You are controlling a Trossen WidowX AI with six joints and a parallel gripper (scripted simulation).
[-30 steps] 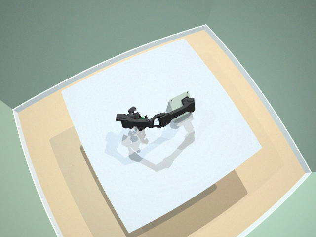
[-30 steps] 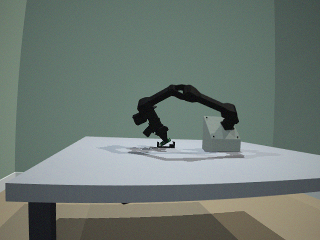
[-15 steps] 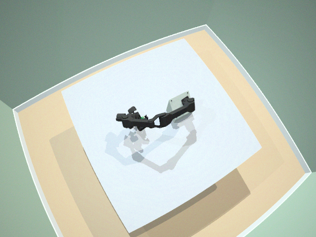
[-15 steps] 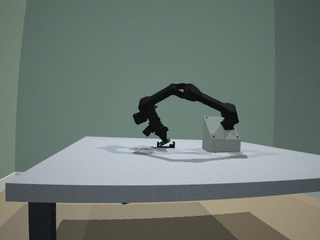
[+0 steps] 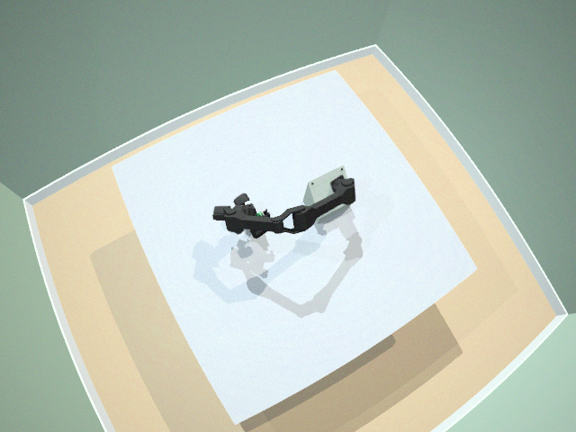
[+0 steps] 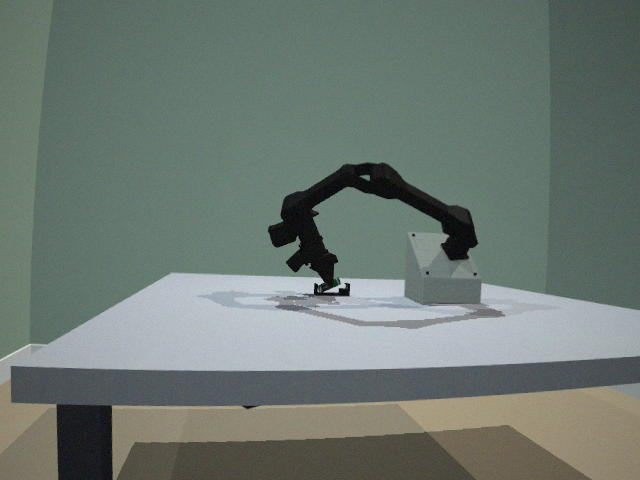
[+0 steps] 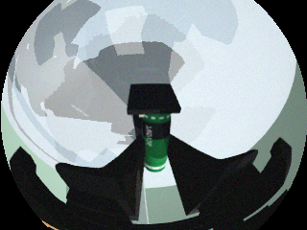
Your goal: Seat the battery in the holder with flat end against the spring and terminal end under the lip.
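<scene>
Battery label: pale lettering runs along the dark band of the green battery (image 5: 259, 214) (image 6: 334, 283) (image 7: 155, 149); it is too small and blurred to read.
Gray stand: no readable marking shows on the stand (image 5: 320, 185) (image 6: 450, 290) at the right.
Numbers and signs: none can be read.

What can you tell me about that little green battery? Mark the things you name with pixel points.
The battery (image 6: 334, 282) (image 7: 155, 153) is a small cylinder, shiny green with a black band, pale lettering and whitish marks near its ends. The hand (image 6: 330, 283) (image 7: 155, 138) grips it by its sides. It sits tilted, one end low inside the black holder (image 6: 333, 294) (image 7: 154, 98), the other raised, so it isn't seated flat.
</scene>
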